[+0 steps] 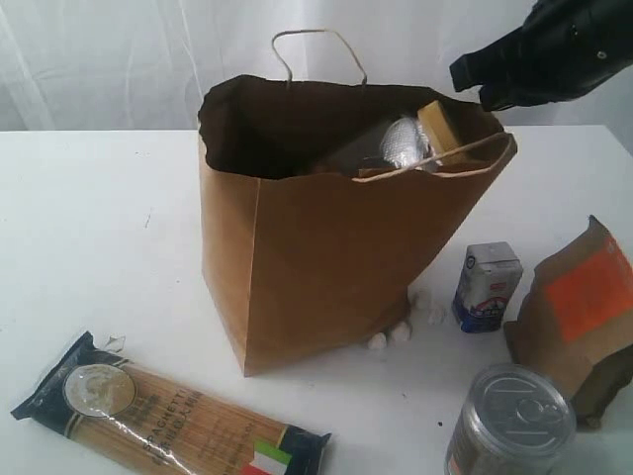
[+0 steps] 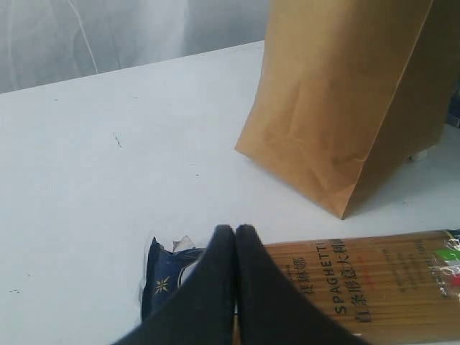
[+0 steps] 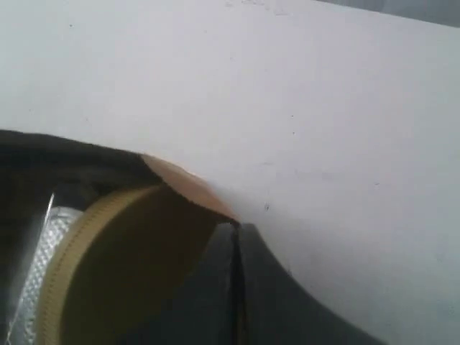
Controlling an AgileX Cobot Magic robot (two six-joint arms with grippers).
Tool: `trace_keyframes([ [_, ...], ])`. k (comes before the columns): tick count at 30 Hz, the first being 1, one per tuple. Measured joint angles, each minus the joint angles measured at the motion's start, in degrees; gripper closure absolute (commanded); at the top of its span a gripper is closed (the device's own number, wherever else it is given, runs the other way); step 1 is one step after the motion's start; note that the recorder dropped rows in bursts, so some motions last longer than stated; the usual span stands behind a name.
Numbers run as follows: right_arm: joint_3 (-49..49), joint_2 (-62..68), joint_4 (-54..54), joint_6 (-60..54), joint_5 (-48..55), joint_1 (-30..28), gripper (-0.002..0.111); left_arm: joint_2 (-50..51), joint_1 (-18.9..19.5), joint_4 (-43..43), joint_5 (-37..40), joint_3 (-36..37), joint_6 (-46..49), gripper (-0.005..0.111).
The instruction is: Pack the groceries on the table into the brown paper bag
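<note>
The brown paper bag (image 1: 316, 257) stands upright mid-table, its mouth open. Inside, near the right rim, lies the gold-lidded jar (image 1: 442, 127), its lid (image 3: 122, 266) close under my right gripper. My right gripper (image 1: 482, 96) is shut, fingertips (image 3: 236, 226) touching the bag's rim (image 3: 180, 176); I cannot tell if paper is pinched. The spaghetti pack (image 1: 168, 411) lies in front of the bag on the left. My left gripper (image 2: 236, 228) hovers nearly shut just over the spaghetti pack (image 2: 374, 287). The tin can (image 1: 514, 421), white-blue carton (image 1: 487, 287) and brown pouch (image 1: 579, 317) sit on the right.
A few small white lumps (image 1: 396, 334) lie at the bag's front right foot. The white table (image 1: 99, 247) stretches bare to the left of the bag (image 2: 338, 93). A white curtain hangs behind.
</note>
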Motion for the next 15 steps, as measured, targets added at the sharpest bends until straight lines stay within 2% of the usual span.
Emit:
trace_keyframes([
  [2, 0.0, 0.0, 0.0, 0.0, 0.5, 0.0, 0.108, 0.0, 0.0, 0.0, 0.0, 0.0, 0.0, 0.107],
  [4, 0.0, -0.5, -0.4, 0.0, 0.7, 0.0, 0.102, 0.0, 0.0, 0.0, 0.0, 0.0, 0.0, 0.107],
  [9, 0.0, -3.9, -0.7, 0.0, 0.4, 0.0, 0.061, 0.0, 0.0, 0.0, 0.0, 0.0, 0.0, 0.107],
  [10, 0.0, -4.4, -1.2, 0.0, 0.5, 0.0, 0.057, 0.0, 0.0, 0.0, 0.0, 0.0, 0.0, 0.107],
  [15, 0.2, -4.4, -2.8, 0.0, 1.0, 0.0, 0.056, 0.0, 0.0, 0.0, 0.0, 0.0, 0.0, 0.107],
])
